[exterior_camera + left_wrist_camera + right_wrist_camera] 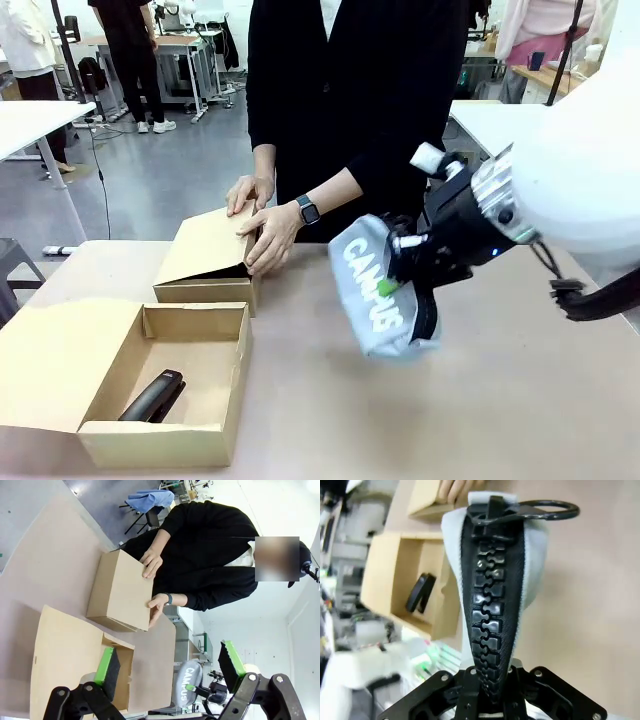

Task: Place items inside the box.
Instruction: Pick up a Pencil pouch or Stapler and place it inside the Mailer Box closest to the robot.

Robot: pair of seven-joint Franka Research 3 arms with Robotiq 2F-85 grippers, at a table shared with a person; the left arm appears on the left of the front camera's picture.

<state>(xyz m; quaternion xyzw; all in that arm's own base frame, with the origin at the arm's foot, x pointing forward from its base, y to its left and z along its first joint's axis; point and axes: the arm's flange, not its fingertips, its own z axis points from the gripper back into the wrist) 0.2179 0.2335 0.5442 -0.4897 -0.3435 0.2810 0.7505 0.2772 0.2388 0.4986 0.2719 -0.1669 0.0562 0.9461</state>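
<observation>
The right gripper [396,283] is clamping its jaws on the zip edge of the grey pencil case [365,275], which is hanging tilted right of centre, above the table. It is looking soft and light, so this mid-zip hold is probably suiting it. The left gripper [169,666] is gaping wide, empty.

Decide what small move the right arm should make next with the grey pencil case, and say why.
Probably carry the pencil case toward the robot's left, until it is over the open box. The right tool is shut on it above bare table, beside the box, whose floor has free space next to the stapler.
</observation>
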